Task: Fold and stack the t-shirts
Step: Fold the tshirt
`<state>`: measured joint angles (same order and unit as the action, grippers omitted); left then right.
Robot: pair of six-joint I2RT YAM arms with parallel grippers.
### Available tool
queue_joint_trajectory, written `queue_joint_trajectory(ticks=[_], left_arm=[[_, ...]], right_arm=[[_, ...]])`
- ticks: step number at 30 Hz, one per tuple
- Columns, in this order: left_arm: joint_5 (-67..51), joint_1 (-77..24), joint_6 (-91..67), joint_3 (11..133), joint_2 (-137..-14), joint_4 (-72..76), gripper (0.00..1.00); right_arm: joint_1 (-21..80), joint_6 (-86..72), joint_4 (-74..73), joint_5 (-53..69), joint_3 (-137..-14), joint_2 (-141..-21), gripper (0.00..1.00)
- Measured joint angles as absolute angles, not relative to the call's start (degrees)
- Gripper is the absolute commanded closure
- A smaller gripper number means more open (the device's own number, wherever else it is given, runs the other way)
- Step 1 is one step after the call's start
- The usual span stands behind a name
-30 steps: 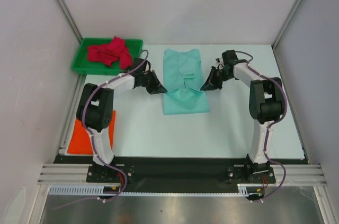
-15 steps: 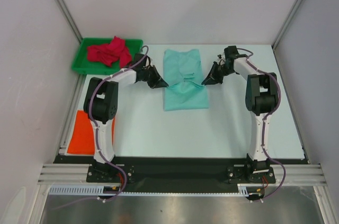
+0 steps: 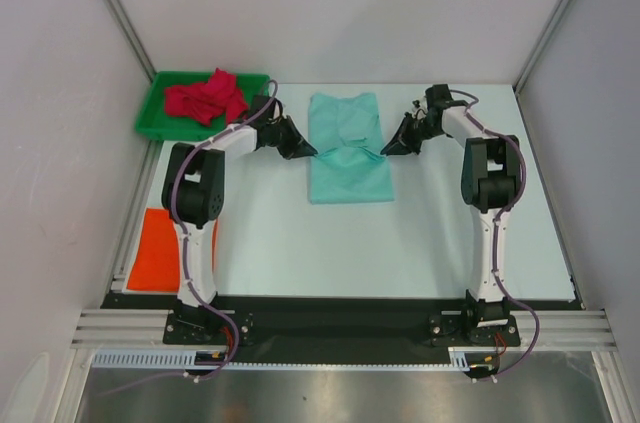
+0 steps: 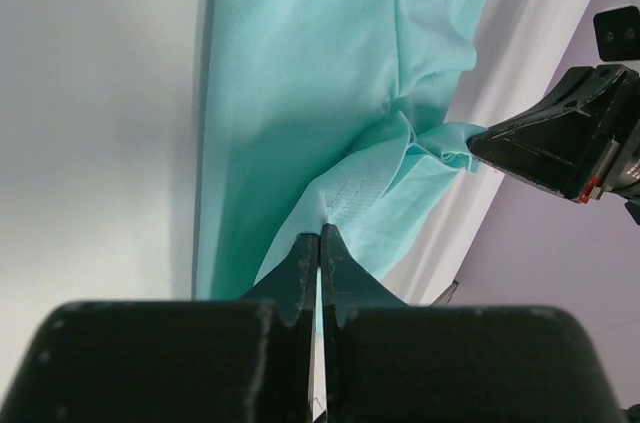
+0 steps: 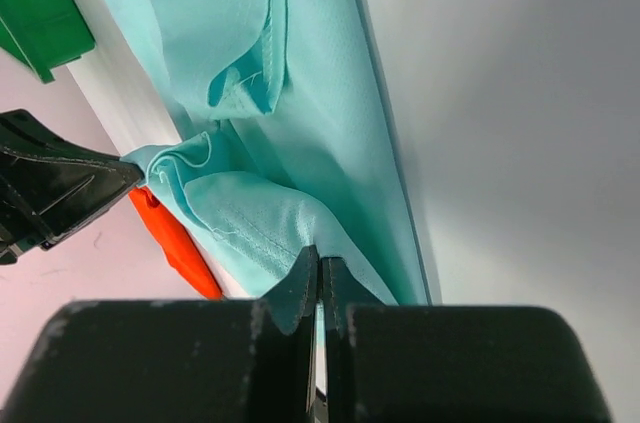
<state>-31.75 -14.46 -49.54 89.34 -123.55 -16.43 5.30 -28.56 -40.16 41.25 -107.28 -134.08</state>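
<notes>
The mint green t-shirt [image 3: 347, 148] lies lengthwise at the middle back of the table, partly folded. My left gripper [image 3: 306, 151] is shut on its left edge, seen in the left wrist view [image 4: 320, 231]. My right gripper [image 3: 385, 150] is shut on its right edge, seen in the right wrist view [image 5: 319, 255]. Both hold the lower hem lifted over the shirt's middle. The crimson red t-shirt [image 3: 206, 98] lies crumpled in the green tray [image 3: 153, 115]. The orange t-shirt [image 3: 158, 248] lies folded flat at the table's left edge.
White walls with metal posts enclose the table on three sides. The green tray stands at the back left corner, close to my left arm. A black rail runs along the near edge by the arm bases.
Both grippers have moved toward the back of the table, carrying the mint shirt's lower hem up over its body. The shirt's visible length has shortened.
</notes>
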Motion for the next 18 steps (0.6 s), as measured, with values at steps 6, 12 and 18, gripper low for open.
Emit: queue_joint_trajectory(ticks=[6, 12, 18], left_arm=[[-31.77, -14.00, -49.56, 90.32, -125.73, -16.51, 1.00], [-31.79, -13.80, -49.50, 92.25, -127.33, -16.93, 0.98], [-31.77, -13.45, -49.15, 95.29, -129.49, -17.52, 0.75]], right_arm=[[5.04, -28.99, -40.25, 41.52, -108.68, -136.20, 0.94], [4.84, -29.95, -40.29, 41.58, -110.65, -137.62, 0.91], [4.47, -30.92, -40.51, 42.11, -114.17, -140.05, 0.80]])
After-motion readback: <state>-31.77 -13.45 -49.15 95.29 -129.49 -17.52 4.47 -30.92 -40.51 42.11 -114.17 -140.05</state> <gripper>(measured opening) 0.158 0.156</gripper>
